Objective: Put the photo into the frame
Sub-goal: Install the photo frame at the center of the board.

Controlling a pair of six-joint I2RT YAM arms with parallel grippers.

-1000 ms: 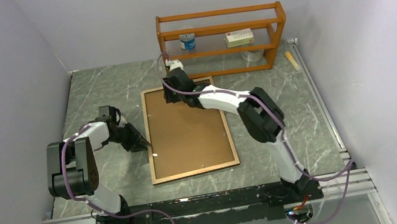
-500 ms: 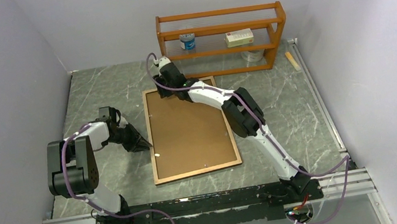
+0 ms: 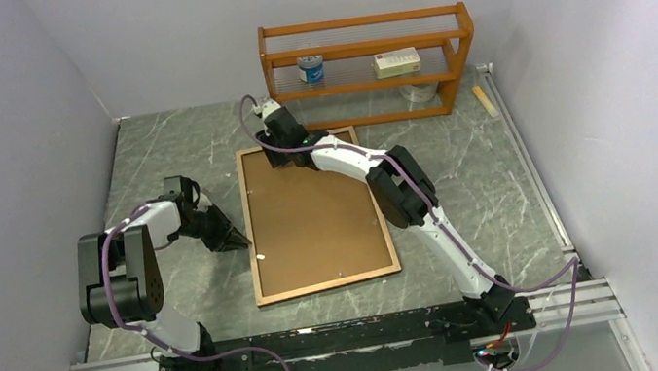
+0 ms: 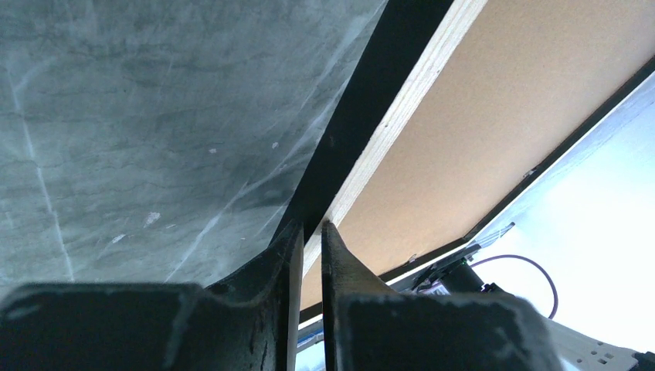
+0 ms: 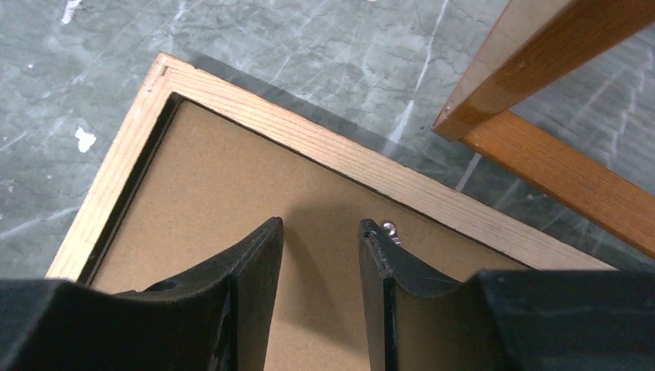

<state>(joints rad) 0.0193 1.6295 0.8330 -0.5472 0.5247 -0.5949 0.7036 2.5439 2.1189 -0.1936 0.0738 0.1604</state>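
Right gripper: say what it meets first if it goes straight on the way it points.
Probably the brown backing board, just inside a corner of the frame: the right gripper points down at it, jaws open. Height unclear.

The left arm [image 3: 126, 270] is folded at the elbow, forearm held low. The left gripper [image 4: 309, 236] is closed narrowly on the edge of the frame [image 4: 394, 116]. The right arm [image 3: 401, 186] is stretched far forward. The right gripper [image 5: 320, 232] is pointed downward, fingers parted.
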